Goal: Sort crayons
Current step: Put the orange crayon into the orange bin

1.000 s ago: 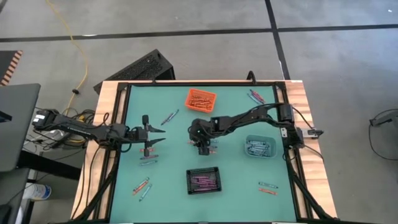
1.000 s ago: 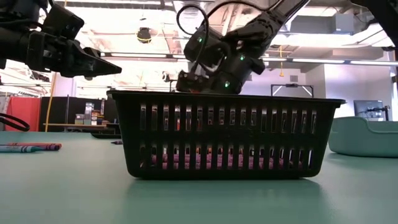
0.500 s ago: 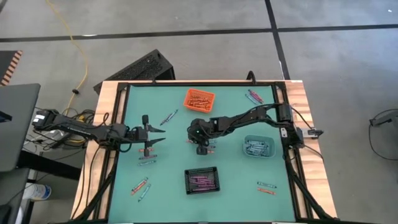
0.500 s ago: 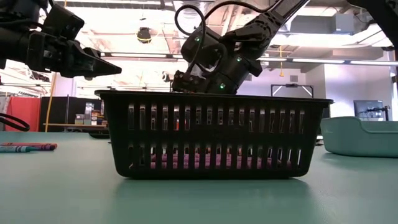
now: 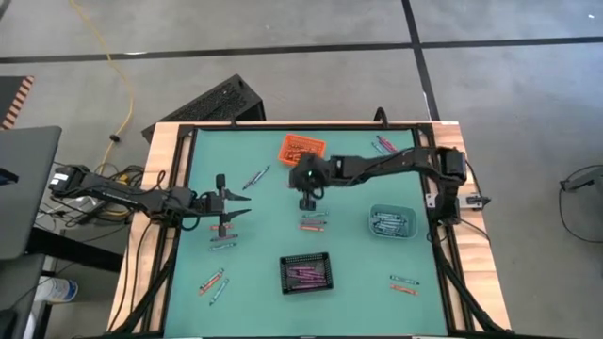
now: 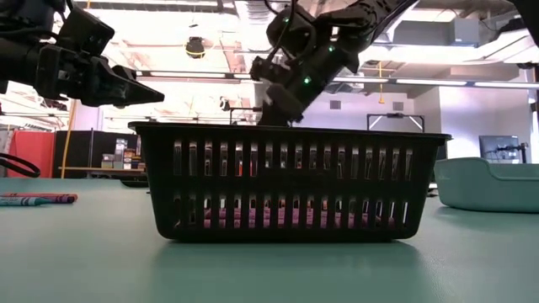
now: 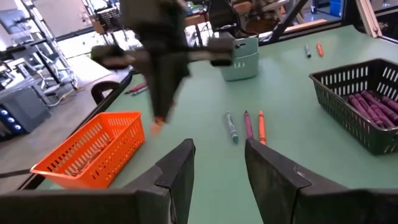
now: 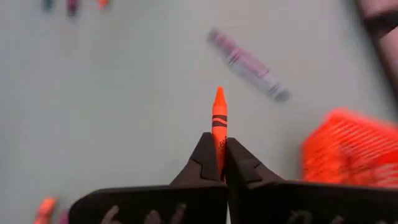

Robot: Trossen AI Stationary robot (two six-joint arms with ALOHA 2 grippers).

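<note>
One orange crayon, paper-wrapped, tip out, in right gripper.

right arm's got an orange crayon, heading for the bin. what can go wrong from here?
1. The right tool pinches only the orange crayon's end, so it may pivot or slip out in transit.
2. The orange bin is small; an early release could land the crayon on the table.
3. The left tool hangs open nearby; paths may cross.

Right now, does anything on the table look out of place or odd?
Nothing looks damaged or spilled. Loose crayons lie scattered on the mat outside the bins, as expected mid-sort. The right tool is shut on an orange crayon near the orange bin.
</note>
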